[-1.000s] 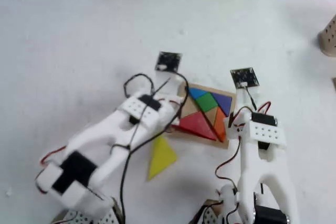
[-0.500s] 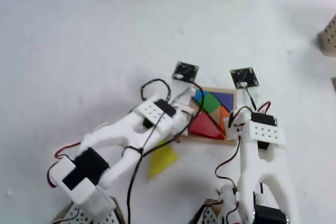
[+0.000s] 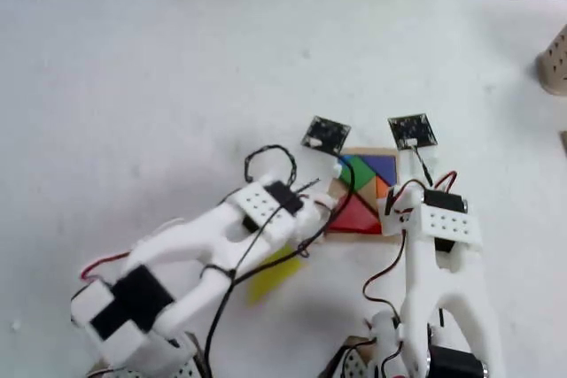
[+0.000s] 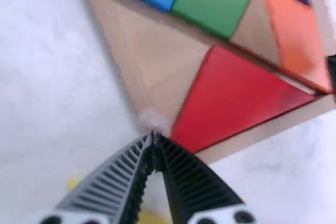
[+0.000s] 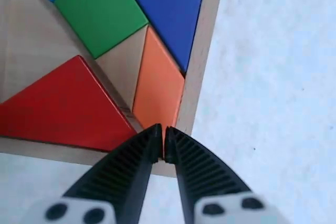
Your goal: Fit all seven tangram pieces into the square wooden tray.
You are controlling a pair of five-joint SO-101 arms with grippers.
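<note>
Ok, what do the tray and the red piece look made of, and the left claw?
Tray: pale, unfinished-looking wood, with faint grain on its bare floor.
Red triangle: probably wood under a smooth, solid red coat with a slight sheen; no grain shows, so plastic is possible.
Left claw: matte black plastic, perhaps printed, with ribbed fingers.

The left arm (image 3: 190,250) lies stretched low over the tabletop, slanting from its base at the near left corner toward the middle, with the left wrist (image 3: 266,208) tipped forward and down. The left jaws are pressed together, their ribbed black faces meeting at the tips. The right arm (image 3: 438,289) stands beside it, reaching straight ahead from its base at the near edge, the right wrist (image 3: 443,223) bent downward. The right jaws are closed too, tips touching, with a thin slit behind them
</note>
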